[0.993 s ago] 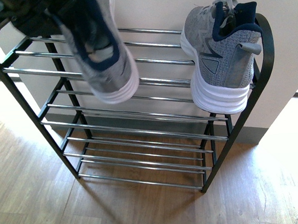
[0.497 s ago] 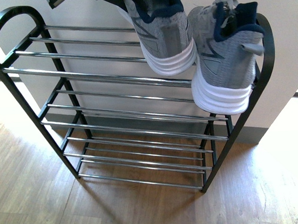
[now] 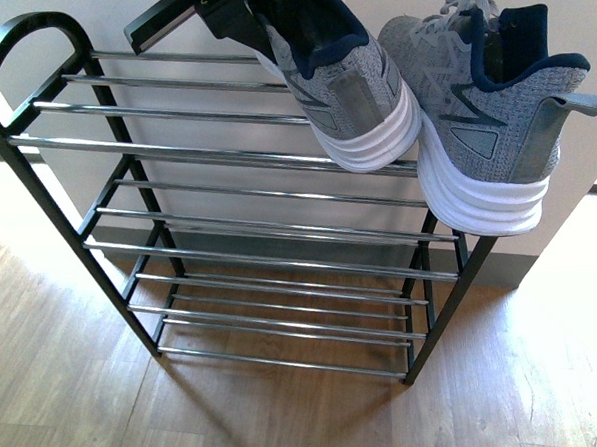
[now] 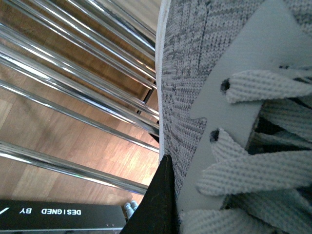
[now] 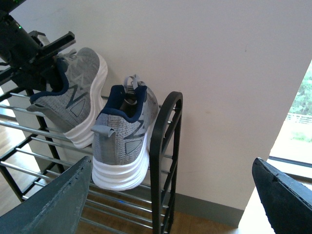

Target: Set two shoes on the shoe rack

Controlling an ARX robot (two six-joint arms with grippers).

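sneakers point(image 3: 492, 103): matt grey knit cloth; rack rods point(image 3: 205, 153): glossy chrome; floor point(image 3: 88, 415): wood

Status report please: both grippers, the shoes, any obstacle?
Left gripper shut on second sneaker, at rack top tier. Right gripper open, empty, apart from rack. First sneaker sits on top tier, right end. Obstacle: first sneaker, in the second's way.
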